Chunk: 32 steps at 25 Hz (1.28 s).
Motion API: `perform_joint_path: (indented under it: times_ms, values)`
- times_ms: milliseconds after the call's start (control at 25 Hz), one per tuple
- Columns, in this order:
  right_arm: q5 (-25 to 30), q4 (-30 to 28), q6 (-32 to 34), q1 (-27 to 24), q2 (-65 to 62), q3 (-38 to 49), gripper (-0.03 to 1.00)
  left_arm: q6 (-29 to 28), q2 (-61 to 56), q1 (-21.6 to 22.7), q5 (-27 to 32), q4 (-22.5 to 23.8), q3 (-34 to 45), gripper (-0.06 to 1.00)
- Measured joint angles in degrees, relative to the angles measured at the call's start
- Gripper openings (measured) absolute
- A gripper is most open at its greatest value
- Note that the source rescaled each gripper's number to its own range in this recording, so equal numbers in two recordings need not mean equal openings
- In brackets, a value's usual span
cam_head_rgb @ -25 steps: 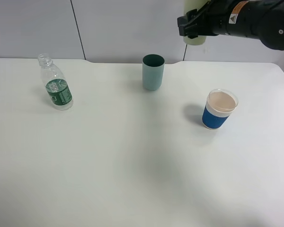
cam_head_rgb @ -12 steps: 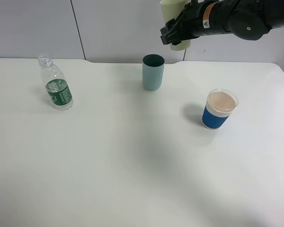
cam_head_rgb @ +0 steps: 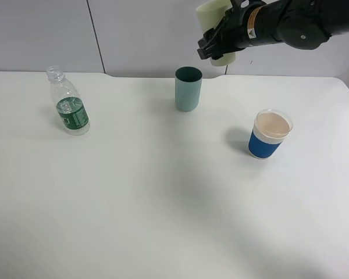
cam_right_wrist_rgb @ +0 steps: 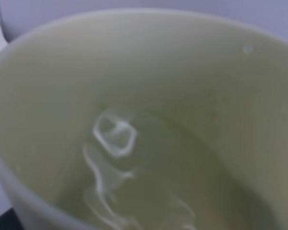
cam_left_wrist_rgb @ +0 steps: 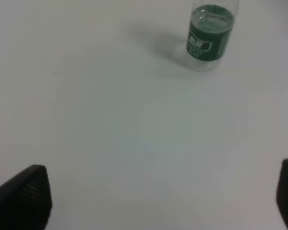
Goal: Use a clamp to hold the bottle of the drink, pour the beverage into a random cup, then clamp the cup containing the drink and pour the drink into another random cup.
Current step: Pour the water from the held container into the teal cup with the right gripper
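Observation:
My right gripper [cam_head_rgb: 221, 42] is shut on a pale yellow-green cup [cam_head_rgb: 216, 20] and holds it tilted in the air, above and to the right of the teal cup [cam_head_rgb: 188, 88]. The right wrist view looks into the pale cup [cam_right_wrist_rgb: 149, 120], which holds clear liquid. The clear bottle with a green label [cam_head_rgb: 68, 103] stands uncapped at the table's far left; it also shows in the left wrist view [cam_left_wrist_rgb: 211, 31]. My left gripper [cam_left_wrist_rgb: 158, 201] is open and empty, some way from the bottle; only its fingertips [cam_left_wrist_rgb: 24, 191] show.
A blue-and-white paper cup [cam_head_rgb: 269, 135] stands at the right of the white table [cam_head_rgb: 163, 197]. A grey panelled wall runs behind the table's far edge.
My right arm has carried the pale cup a little leftward and down to near above the teal cup, and the cup now tilts a little more. The left arm has not moved.

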Motion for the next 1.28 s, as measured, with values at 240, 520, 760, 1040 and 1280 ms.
perform_joint_path:
  times_ms: [240, 520, 760, 1040, 1280]
  values:
    - [5.1, -11.4, 6.0, 0.6, 0.0, 0.0, 0.01, 0.0, 0.0, 0.0, 0.0, 0.0, 0.0, 0.87]
    - [8.8, -20.6, 15.2, 0.6, 0.9, -1.8, 0.01, 0.0, 0.0, 0.0, 0.0, 0.0, 0.0, 0.87]
    - [12.2, -25.0, 16.9, 1.9, 3.8, -4.6, 0.01, 0.0, 0.0, 0.0, 0.0, 0.0, 0.0, 0.87]
    - [14.2, -28.8, 16.9, 3.9, 5.7, -7.2, 0.01, 0.0, 0.0, 0.0, 0.0, 0.0, 0.0, 0.87]
    - [16.0, -31.5, 14.7, 5.3, 7.6, -9.2, 0.01, 0.0, 0.0, 0.0, 0.0, 0.0, 0.0, 0.87]
